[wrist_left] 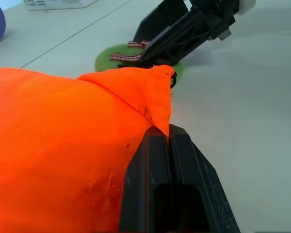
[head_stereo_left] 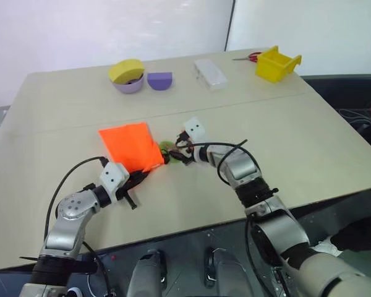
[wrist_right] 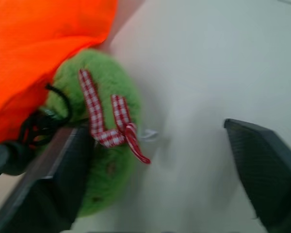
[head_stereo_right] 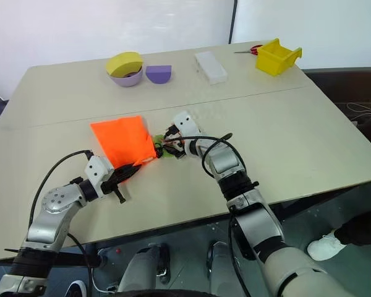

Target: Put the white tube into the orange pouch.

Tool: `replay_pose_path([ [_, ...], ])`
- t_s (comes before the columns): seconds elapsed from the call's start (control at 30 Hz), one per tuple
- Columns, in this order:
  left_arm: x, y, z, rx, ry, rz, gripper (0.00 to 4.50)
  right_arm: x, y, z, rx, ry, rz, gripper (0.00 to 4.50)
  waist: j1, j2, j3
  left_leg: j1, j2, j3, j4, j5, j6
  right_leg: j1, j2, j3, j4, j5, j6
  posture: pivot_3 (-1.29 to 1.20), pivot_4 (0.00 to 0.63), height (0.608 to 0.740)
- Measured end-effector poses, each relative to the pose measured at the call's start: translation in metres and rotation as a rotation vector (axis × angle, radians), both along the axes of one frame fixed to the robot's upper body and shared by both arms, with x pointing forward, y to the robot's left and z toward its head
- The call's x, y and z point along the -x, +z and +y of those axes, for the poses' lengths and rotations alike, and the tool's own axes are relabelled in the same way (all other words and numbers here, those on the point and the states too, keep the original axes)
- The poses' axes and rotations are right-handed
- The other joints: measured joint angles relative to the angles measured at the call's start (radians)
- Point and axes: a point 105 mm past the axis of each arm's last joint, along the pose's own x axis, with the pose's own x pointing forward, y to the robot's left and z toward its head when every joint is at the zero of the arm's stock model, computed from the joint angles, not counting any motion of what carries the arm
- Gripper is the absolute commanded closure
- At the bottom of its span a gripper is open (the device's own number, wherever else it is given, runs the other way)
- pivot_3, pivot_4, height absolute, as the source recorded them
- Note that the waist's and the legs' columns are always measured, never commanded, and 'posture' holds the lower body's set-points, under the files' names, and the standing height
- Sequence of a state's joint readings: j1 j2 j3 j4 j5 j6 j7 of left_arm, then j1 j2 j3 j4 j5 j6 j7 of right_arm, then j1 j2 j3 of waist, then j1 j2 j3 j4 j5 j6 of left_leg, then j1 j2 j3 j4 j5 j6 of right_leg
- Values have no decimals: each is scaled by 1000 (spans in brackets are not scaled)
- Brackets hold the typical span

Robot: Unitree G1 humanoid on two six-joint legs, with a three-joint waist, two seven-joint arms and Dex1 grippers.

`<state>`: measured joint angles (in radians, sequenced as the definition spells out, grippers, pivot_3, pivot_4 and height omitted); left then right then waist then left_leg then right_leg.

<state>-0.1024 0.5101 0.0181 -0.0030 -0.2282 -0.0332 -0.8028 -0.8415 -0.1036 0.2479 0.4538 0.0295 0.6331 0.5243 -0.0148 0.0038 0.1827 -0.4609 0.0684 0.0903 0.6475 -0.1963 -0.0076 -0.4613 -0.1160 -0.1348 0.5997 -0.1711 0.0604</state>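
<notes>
Soft, limp bright orange fabric pouch [wrist_left: 63,145], light and floppy; pinched at corner by left gripper [wrist_left: 169,141]; right gripper [wrist_right: 160,160] spread beside a green fuzzy ring [wrist_right: 106,141].

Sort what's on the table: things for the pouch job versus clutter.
For the job: orange pouch pinched by left claw; its black drawstring at open right claw.

Lying about: green fuzzy ring, yellow bin, clear-white box, purple bowl, purple half-round, red scissors.
</notes>
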Motion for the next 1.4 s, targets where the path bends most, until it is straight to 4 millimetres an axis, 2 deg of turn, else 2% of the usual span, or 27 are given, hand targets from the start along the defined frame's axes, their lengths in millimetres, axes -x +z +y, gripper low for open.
replay_pose_path([
  [0.17,0,1,0,0,-1,-2,4500,4,1,6,2,27,-13,4330,3,0,0,0,0,0,0,-1,-2,0,0,0,0,0,0,0,150,740],
  [0.2,0,1,0,0,0,-2,4500,3,1,5,0,27,-24,4469,2,0,0,0,0,0,0,-1,-2,0,0,0,0,0,0,0,150,740],
  [0.3,-1,0,0,3,8,3,4500,-1,9,-2,-49,-22,-59,4469,3,0,0,0,0,0,0,-1,-2,0,0,0,0,0,0,0,150,740],
  [0.43,0,-1,-1,39,31,44,4500,-5,36,-32,-260,-147,-86,4469,3,0,0,-1,0,0,0,0,0,0,0,0,0,0,0,0,150,740],
  [0.57,0,0,0,73,44,71,4500,13,49,-51,-388,-177,-83,4469,3,0,0,0,0,0,-1,0,0,0,0,0,0,0,0,0,150,740],
  [0.67,-1,2,0,130,39,101,3603,26,54,-55,-412,-166,-79,4500,-1,0,0,0,0,-1,-1,-1,-2,0,0,0,-1,0,0,0,150,740],
  [0.9,0,10,-2,157,-5,86,236,32,67,-52,-434,-165,-103,4500,1,0,0,0,0,-3,-1,-2,-3,0,0,-1,-2,1,-1,0,150,740],
  [0.93,1,11,-2,169,-22,94,43,31,69,-51,-436,-166,-108,4500,0,0,0,0,0,-3,-1,-2,-3,0,0,-1,-2,1,-1,0,150,740],
  [1.13,8,41,3,296,-108,95,43,33,77,-45,-433,-111,-139,4500,4,0,0,-1,0,-3,-2,-2,-3,0,0,-2,-3,0,-1,0,150,740],
  [1.27,-14,76,-2,354,-137,9,43,40,76,-38,-411,-24,-186,4500,12,0,0,-1,-1,-3,0,-1,-2,2,0,-2,-4,0,0,0,150,740],
  [1.33,-26,75,-5,320,-137,-2,43,43,76,-32,-413,23,-206,4500,5,0,0,-1,-1,-2,1,-1,-2,2,0,-2,-4,0,0,0,150,740],
  [1.4,-33,61,-11,283,-147,17,43,44,76,-31,-411,46,-227,4500,-1,0,0,0,-1,-2,0,0,0,2,0,-2,-3,1,0,0,150,740],
])
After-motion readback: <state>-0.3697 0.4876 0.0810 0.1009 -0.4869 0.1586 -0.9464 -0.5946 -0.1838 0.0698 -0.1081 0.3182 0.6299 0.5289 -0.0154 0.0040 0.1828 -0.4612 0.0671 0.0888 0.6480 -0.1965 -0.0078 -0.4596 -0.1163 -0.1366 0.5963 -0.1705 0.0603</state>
